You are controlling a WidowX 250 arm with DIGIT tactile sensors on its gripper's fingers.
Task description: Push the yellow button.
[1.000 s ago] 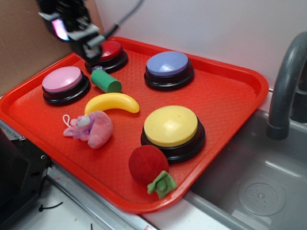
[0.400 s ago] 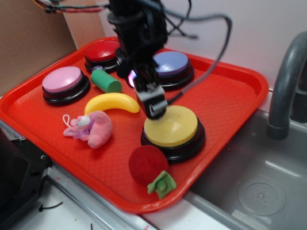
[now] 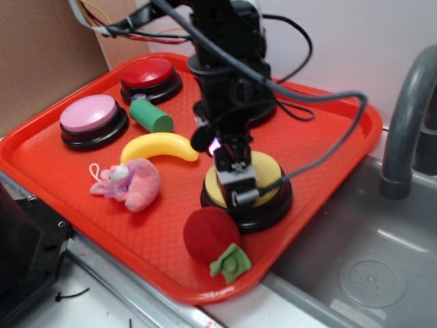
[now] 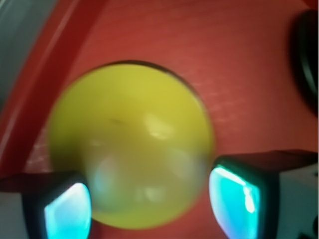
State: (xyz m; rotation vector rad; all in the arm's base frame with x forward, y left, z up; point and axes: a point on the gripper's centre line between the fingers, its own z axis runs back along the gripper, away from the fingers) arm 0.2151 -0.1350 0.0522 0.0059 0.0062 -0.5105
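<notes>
Yellow button sits on its black base at the front right of the red tray, directly under the tool. Exterior view: arm comes down from the top centre, tool tip over the left-centre part of the dome, hiding much of it; contact vs just above can't be told. Wrist view: yellow button fills the middle, blurred, with the two fingertips at lower left and lower right, set apart on either side of the dome, glowing cyan. Tool open, holding nothing.

Other stuff on the tray: pink-topped button far left, red-topped button back left, a third button behind the arm mostly hidden. Green cylinder lies between the red and pink buttons. Toy banana just left of the yellow button, not touching. Pink plush toy in front of the banana. Red ball-shaped toy with a green leaf touches or nearly touches the front of the yellow button's base, near the tray's front rim.

Tray rests on the surface, its right corner hanging over a grey sink. Grey faucet stands at the right edge. Black cable loops from the arm over the tray's right side
</notes>
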